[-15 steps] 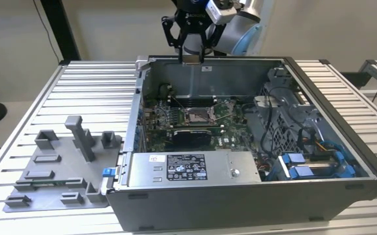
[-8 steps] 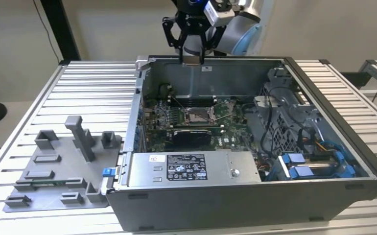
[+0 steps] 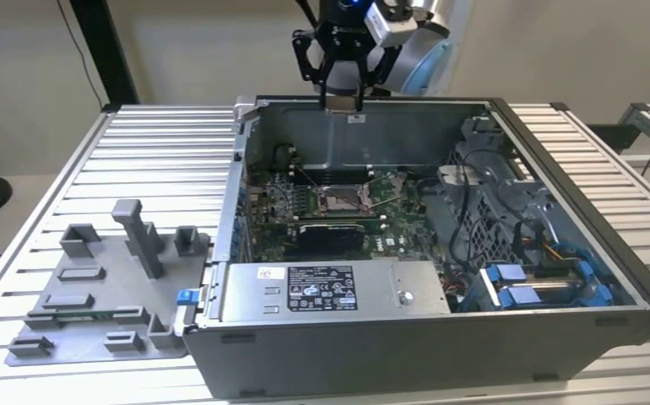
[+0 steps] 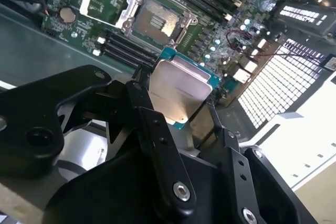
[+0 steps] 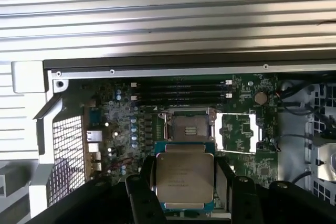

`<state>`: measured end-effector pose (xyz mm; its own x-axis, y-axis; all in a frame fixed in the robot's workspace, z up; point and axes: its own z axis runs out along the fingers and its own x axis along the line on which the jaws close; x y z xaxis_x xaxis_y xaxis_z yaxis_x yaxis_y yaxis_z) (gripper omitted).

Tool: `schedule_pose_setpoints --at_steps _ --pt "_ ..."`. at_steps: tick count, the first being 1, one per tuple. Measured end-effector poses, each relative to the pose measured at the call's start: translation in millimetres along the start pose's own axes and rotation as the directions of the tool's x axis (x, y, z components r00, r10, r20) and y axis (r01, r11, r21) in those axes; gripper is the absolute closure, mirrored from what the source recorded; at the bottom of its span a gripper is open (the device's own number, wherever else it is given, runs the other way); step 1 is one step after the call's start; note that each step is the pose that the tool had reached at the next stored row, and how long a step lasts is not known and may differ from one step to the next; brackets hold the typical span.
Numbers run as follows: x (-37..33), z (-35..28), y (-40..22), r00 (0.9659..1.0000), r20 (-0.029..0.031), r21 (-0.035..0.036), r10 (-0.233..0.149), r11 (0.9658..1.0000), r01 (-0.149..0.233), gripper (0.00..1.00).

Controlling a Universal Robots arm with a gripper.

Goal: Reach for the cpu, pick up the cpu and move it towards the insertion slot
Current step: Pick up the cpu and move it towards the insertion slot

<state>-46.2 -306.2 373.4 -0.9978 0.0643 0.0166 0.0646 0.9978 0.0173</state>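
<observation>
Carry step, pick-up done: arm poised high over the open computer case (image 3: 641,287) on the table (image 3: 167,143), gripper (image 3: 343,99) pointing down, jaws pinching the cpu (image 5: 185,179) by its edges above the insertion slot (image 5: 188,127); lowering would need square alignment

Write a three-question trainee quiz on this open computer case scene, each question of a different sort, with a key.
1. True or false: the small flat silver-topped square cpu is seated in the square metal-framed insertion slot.
2. Multiple choice: the black gripper is (A) open, nothing held, (B) shut on the cpu, (C) resting on the grey plastic fixture tray.
3. Fill in: in the exterior view, the gripper hangs above the far wall of the open grey metal computer ____.

Key: 1 false; 2 B; 3 case.
</observation>
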Motion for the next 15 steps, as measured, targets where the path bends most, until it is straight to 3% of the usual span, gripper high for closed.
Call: schedule_pose_setpoints --at_steps 7,15 --pt "-14.2 0.2 1.8 1.0000 -0.0001 0.0000 0.001 1.0000 -0.001 1.00" --pt "-15.8 0.4 2.0 1.0000 0.0000 0.0001 0.001 1.0000 -0.001 1.00"
